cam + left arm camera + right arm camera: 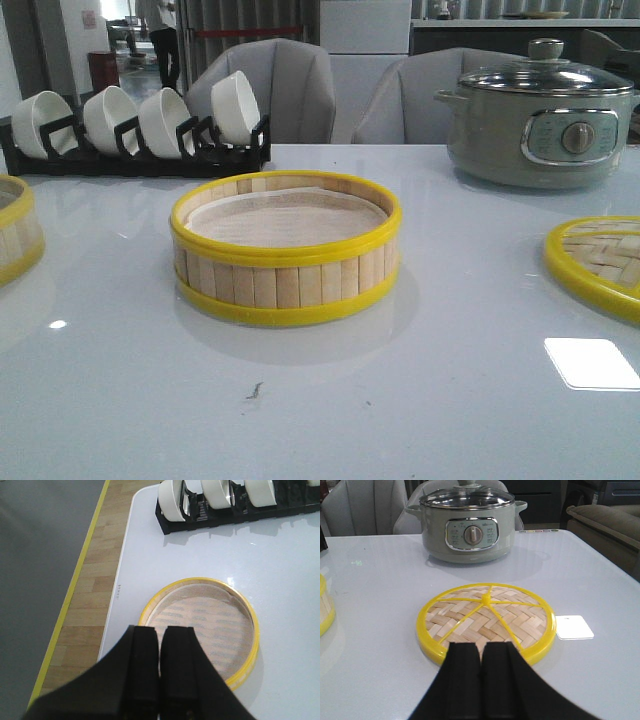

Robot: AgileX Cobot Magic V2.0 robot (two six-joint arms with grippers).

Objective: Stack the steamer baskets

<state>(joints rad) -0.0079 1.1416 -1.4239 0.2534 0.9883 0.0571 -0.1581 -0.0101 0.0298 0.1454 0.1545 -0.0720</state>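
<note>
On the white table (400, 400) sit two steamer baskets (286, 250) (15, 235), one woven lid (487, 617), one pot (540, 110) and four racked bowls (135, 120), while both grippers (160, 645) (480, 660) hover pinched together, gripping nothing.

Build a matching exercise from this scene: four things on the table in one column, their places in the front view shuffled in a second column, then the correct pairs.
Column A
1. steamer basket with liner
2. electric pot
3. bowl rack
4. woven lid

Column B
a. far left of the table
b. right edge, near side
c. centre of the table
d. far right of the table

Pairs: 1-c, 2-d, 3-a, 4-b
</note>
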